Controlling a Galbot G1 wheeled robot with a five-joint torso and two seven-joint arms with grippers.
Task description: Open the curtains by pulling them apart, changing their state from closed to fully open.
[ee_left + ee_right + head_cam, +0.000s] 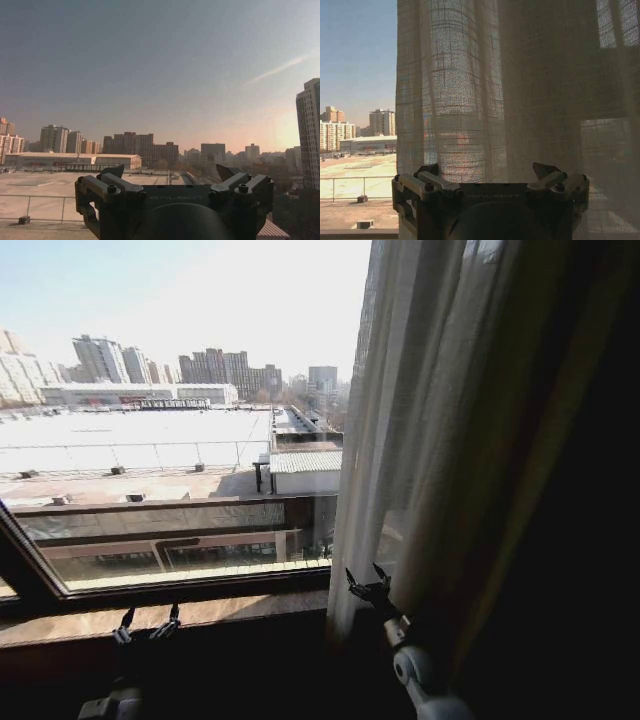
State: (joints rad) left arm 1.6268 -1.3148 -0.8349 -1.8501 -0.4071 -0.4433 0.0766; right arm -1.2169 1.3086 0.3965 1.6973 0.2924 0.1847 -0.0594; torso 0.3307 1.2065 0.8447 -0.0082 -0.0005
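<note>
Head view shows the right gripper (368,582), fingers spread and empty, just beside the right curtain panel (430,440), likely needing to close on its edge and draw it farther aside, while the left gripper (147,624) waits, also spread, low by the windowsill (230,608).

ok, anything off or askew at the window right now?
Nothing stands out. The sheer curtain panel hangs bunched on the right in even pleats, untorn, and the glass to its left is uncovered. The right gripper is open at the panel's lower edge; the left gripper is open, low by the window sill.
</note>
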